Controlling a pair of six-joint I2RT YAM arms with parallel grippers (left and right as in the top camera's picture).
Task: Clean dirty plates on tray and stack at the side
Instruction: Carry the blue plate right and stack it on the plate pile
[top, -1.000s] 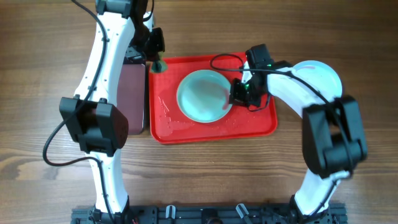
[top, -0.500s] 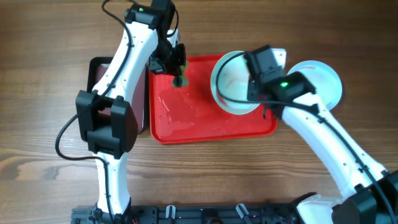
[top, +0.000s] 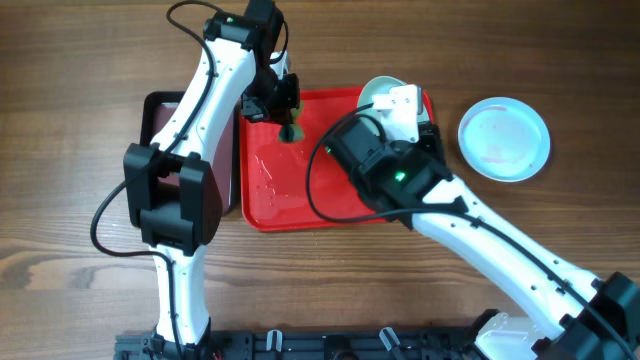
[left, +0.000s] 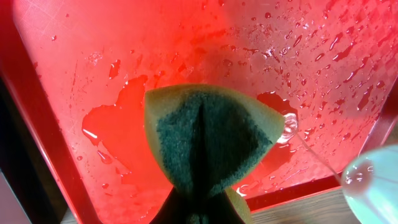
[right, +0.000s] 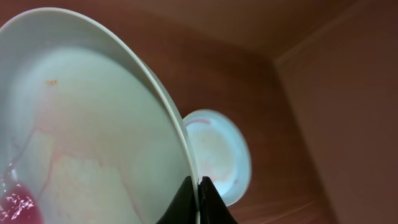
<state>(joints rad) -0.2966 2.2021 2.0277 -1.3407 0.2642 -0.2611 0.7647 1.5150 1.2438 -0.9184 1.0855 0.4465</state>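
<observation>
Now, plate: pale-blue round shallow plate, just lifted off bright red plastic tray, tilted above its far edge.
Right gripper: clamped on plate rim.
Left gripper: pinching green-yellow sponge; wiping likely next.

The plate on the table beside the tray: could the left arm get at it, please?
Unlikely: the left gripper holds a sponge over the tray, and the right arm and held plate lie between it and the table plate.

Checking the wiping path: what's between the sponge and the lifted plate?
Only bare, wet tray separates the sponge from the lifted plate, shown overhead.
</observation>
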